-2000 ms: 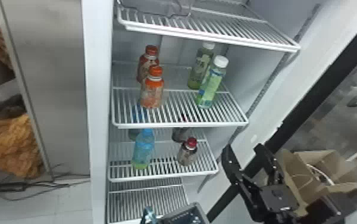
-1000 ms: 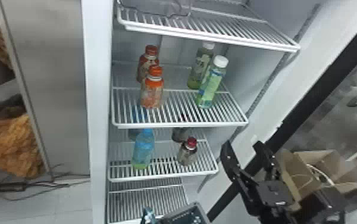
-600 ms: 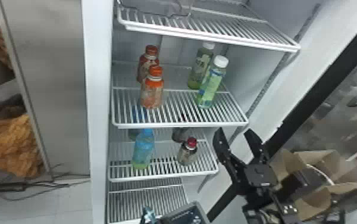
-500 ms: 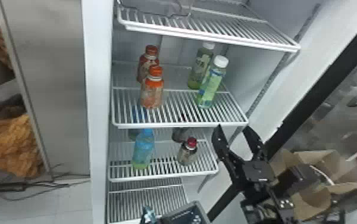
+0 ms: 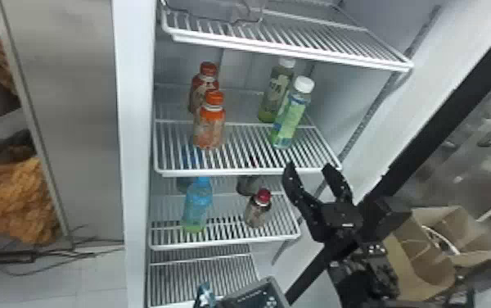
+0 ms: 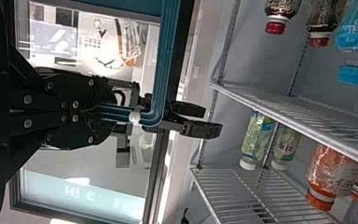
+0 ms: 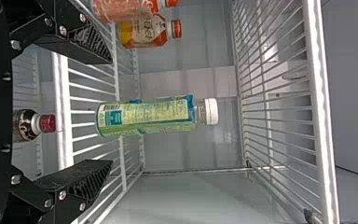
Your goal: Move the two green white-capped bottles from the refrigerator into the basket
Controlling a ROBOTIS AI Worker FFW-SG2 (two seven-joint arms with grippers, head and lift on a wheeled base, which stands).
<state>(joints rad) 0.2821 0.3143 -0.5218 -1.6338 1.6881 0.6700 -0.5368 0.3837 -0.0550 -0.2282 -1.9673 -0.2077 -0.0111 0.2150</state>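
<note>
Bottle retrieval from the fridge. The two green bottles, front (image 5: pixel 291 118) and rear (image 5: pixel 275 96), stand upright on the shelf (image 5: pixel 216 173), white caps uppermost, to the right of the orange bottle (image 5: pixel 210 129) and the one behind it. My right gripper (image 5: pixel 309 166) is at the shelf's front right corner, released, its fingers spread and empty; in its wrist view the front bottle stands beyond the fingertips, untouched. My left gripper (image 6: pixel 103 112) is clenched on the teal handle (image 6: pixel 156 116). The basket (image 5: pixel 244 289) lies at the head view's lower edge, near the bottom shelf. The blue bottle (image 5: pixel 197 204) and red-capped bottle (image 5: pixel 257 212) occupy the shelf beneath the green pair.
</note>
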